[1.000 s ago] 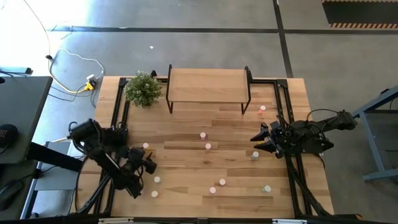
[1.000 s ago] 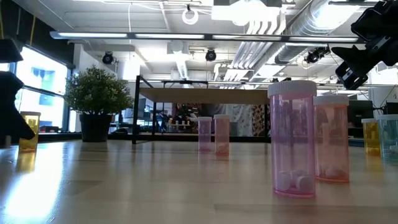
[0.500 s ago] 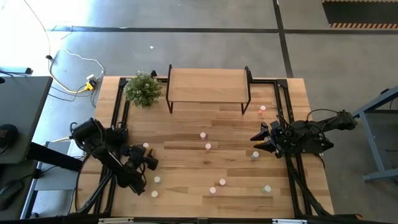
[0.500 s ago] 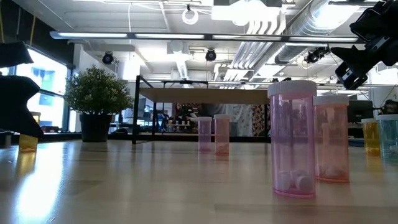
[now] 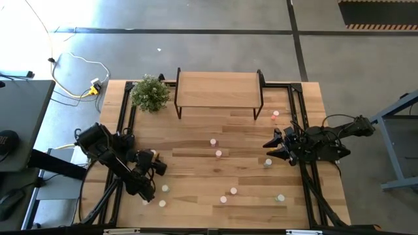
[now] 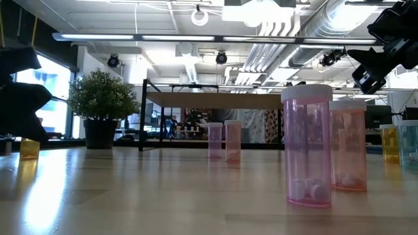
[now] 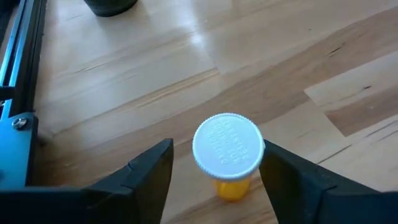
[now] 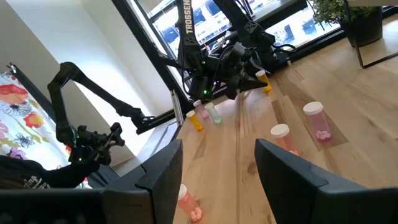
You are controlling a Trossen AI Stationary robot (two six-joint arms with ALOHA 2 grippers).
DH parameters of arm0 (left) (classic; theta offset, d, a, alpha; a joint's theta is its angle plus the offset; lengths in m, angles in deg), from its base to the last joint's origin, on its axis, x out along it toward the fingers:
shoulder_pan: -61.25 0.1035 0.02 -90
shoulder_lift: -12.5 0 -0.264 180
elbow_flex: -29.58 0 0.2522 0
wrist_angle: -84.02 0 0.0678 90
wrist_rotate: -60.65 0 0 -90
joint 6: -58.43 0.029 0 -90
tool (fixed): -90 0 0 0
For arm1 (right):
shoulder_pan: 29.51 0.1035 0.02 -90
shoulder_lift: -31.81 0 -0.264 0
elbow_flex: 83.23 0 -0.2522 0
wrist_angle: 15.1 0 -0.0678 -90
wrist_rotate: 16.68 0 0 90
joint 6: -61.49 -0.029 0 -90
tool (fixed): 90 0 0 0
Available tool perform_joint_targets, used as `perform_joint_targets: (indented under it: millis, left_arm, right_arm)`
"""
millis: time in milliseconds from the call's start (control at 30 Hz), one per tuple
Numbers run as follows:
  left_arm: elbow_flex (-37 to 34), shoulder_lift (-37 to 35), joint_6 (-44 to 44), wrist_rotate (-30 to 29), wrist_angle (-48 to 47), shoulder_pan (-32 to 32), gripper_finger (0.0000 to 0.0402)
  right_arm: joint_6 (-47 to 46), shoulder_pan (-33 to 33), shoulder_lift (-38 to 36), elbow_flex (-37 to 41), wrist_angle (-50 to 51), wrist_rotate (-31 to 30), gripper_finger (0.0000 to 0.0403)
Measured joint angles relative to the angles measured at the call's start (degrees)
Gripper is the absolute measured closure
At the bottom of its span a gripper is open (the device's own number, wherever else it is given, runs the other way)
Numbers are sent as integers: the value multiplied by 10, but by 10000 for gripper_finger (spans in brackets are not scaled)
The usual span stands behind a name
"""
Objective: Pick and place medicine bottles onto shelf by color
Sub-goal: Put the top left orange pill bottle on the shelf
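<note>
The left tool (image 7: pixel 214 177) hangs over an orange bottle (image 7: pixel 229 157) at the near left of the table (image 5: pixel 196 137), its two dark fingers (image 7: pixel 146 171) spread wide on either side of the white cap, touching neither side. Nothing is held yet. To do this step well, I would lower the tool until the fingers sit below the cap, on the straight body, keep the bottle centred between them, and close gently; a grip on the cap's edge could tip such a light, narrow thing.

The right tool (image 5: pixel 273 145) waits above the right side of the table, fingers parted and empty, near a pale green bottle (image 5: pixel 268 162).

The bottles are small upright cylinders of clear tinted plastic with ribbed white caps; the nearest pink one (image 6: pixel 307 147) shows a few pills at its bottom. Others stand scattered over the middle and near part of the table. Its planks are smooth, pale, slightly glossy wood. The shelf (image 5: pixel 217 89), a light wood top on thin black metal legs, stands at the far edge with nothing on it, beside a bushy potted plant (image 5: pixel 149 93).
</note>
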Motion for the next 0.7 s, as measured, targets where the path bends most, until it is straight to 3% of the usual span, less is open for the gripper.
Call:
perform_joint_targets:
  millis: [333, 700]
  left_arm:
    - [0, 0, -1, -11, 4, 0, 266]
    - [0, 0, 0, -12, 4, 0, 302]
  right_arm:
    - [0, 0, 0, 0, 0, 0, 210]
    - [0, 0, 0, 0, 0, 0, 210]
